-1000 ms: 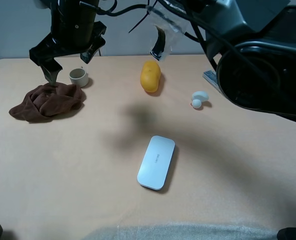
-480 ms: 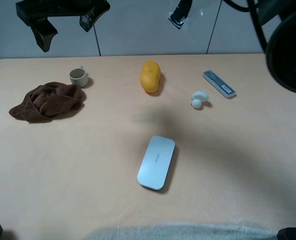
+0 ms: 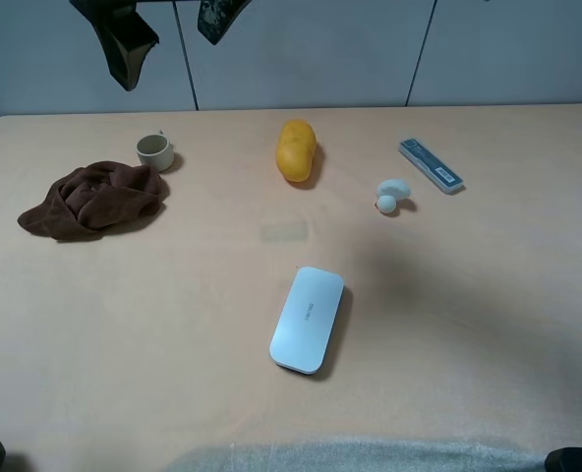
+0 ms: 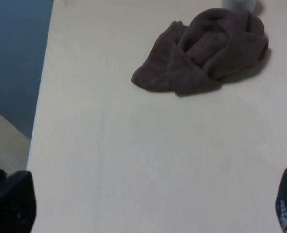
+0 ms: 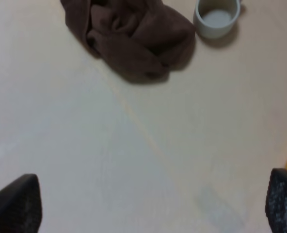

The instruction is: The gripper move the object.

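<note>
The right gripper (image 5: 148, 204) hangs high above the worktop (image 3: 173, 324) with its jaws spread wide and nothing between them; in the right wrist view only the two dark fingertips (image 5: 15, 204) show, at the frame's lower corners. In the exterior high view, dark fingers (image 3: 124, 44) show at the upper left edge, raised clear of everything on the worktop; which arm they belong to cannot be told from that view alone. The left gripper (image 4: 148, 204) is likewise released, its two dark tips wide apart at the corners of the left wrist view, holding nothing.

The brown cloth (image 3: 92, 200) lies crumpled in many folds on the worktop, below and ahead of both grippers, touched by neither. Just beside it, away from the worktop's left edge, stands a small pale cup (image 3: 154, 150), upright and close to the cloth's edge; the right wrist view shows the cup (image 5: 216, 18) apart from the cloth (image 5: 129, 34) by a narrow gap.

Well apart from the grippers, a yellow-orange fruit (image 3: 296, 149) rests near the worktop's far middle. A white oblong case (image 3: 308, 319) lies nearer the front. A small white object (image 3: 391, 195) and a grey flat bar (image 3: 431, 164) sit to the right.
</note>
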Robot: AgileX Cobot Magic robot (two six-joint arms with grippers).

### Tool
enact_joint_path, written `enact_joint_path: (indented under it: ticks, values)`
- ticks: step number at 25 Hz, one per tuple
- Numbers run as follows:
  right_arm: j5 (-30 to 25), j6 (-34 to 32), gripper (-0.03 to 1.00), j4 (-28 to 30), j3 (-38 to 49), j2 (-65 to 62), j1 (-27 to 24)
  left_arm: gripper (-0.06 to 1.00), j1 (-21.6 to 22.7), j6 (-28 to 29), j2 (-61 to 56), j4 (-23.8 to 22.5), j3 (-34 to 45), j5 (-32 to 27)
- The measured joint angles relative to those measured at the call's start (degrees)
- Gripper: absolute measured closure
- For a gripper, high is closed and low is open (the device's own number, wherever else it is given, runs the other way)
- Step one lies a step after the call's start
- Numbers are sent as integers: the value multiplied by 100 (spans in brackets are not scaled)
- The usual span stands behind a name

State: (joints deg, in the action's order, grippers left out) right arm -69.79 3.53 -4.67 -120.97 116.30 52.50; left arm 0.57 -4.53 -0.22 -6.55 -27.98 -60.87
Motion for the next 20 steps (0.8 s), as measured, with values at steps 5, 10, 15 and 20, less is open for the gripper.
enact_joint_path:
  ticks: [5, 10, 15, 20]
  values:
    - [0, 0, 28, 90, 645, -618, 0, -5, 0, 0, 0, 0, 0, 0]
    - [0, 0, 28, 151, 1428, -1303, -12, -5, 0, 0, 0, 0, 0, 0]
    - [0, 0, 28, 146, 2312, -2020, -155, -5, 0, 0, 0, 0, 0, 0]
    - [5, 0, 28, 153, 3190, -2776, -320, -5, 0, 0, 0, 0, 0, 0]
